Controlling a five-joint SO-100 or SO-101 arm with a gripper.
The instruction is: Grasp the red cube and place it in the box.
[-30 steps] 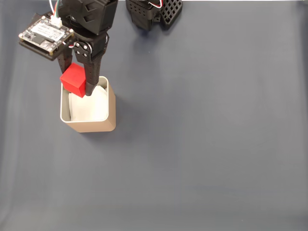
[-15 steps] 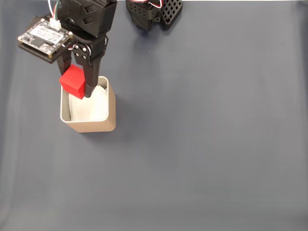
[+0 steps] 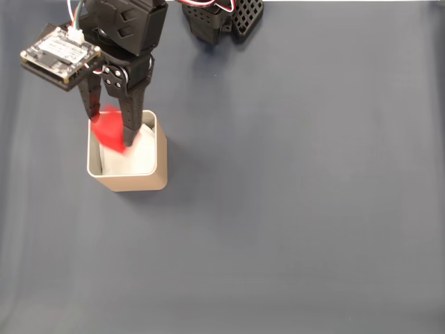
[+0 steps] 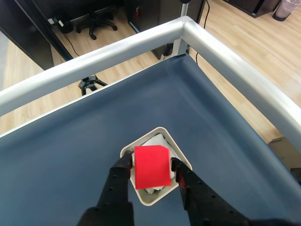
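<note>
Since 0.5 s ago, jaws have parted; cube [image 3: 110, 130] blurs, dropping from gripper [image 4: 151, 168] over box [image 3: 158, 149]. Risk: clipping the rim, bouncing out.

A black plastic robot arm [image 3: 125, 28] of angular, faceted housings, seen from above in the fixed view. A bare circuit board [image 3: 57, 54], pale on a black mount with small dark components, juts from its side, fed by red, white and green wires [image 3: 75, 12]. Round screw-fastened joints sit above the pincer [image 3: 110, 132], whose two long matte-black fingers [image 4: 117, 181] taper to narrow tips. A perforated black base part [image 3: 247, 15] sits nearby.
</note>
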